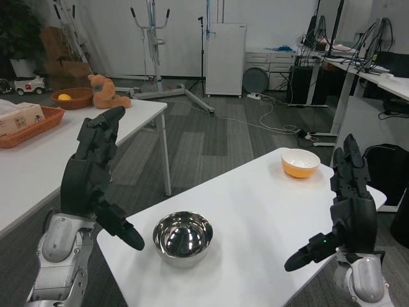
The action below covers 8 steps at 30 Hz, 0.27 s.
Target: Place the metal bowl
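Note:
The metal bowl (183, 238) stands upright on the white table (255, 211), near its front left corner. My left hand (94, 173) is raised at the table's left edge, fingers apart and holding nothing; its thumb points toward the bowl, a short gap away. My right hand (348, 208) hovers over the table's right front, fingers spread upward, thumb sticking out to the left, nothing in it.
An orange bowl with a white inside (300, 162) sits at the table's far right corner. A second white table (38, 160) on the left carries a woven tray (29, 125), a basket (71, 98) and a teddy bear (107, 91). Desks line the right wall.

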Available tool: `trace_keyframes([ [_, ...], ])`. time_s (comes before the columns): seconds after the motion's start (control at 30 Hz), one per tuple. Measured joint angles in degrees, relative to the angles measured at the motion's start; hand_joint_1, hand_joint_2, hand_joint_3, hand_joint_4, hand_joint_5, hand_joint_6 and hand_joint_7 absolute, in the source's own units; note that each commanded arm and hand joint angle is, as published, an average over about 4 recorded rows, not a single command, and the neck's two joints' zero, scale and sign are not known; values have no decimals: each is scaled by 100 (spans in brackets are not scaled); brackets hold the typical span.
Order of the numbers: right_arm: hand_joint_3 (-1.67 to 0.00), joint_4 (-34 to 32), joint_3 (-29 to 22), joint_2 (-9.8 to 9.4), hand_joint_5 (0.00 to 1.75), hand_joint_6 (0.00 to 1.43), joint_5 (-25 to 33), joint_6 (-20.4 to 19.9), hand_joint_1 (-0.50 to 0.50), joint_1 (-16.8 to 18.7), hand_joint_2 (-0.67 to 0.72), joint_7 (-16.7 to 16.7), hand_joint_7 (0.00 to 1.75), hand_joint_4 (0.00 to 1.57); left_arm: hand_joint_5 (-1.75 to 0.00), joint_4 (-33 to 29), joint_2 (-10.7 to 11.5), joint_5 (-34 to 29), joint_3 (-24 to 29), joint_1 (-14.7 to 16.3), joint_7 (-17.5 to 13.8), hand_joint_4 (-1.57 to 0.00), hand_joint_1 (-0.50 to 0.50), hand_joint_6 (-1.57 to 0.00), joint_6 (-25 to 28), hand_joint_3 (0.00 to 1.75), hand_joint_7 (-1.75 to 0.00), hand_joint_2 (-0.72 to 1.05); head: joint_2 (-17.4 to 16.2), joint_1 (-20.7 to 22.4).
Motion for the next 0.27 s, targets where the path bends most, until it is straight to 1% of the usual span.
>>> trace_keyframes([
  [0.1, 0, 0, 0, -1, 0, 0, 0, 0, -44, 0, 66, 0, 0, 57, 0, 0, 0, 0, -8, 0, 0, 0, -50, 0, 0, 0, -70, -72, -6, -36],
  [0.17, 0, 0, 0, -2, 0, 0, 0, 0, -46, 0, 66, 0, 0, 57, 0, 0, 1, 0, -16, 0, 0, 0, -50, 0, -1, 0, -70, -72, -11, -66],
  [0.27, 0, 0, 0, -6, 0, 0, 0, 1, -46, 0, 66, 2, 0, 57, 0, 0, 1, 0, -32, 0, 0, 0, -50, 0, -3, 0, -70, -72, -20, -85],
])
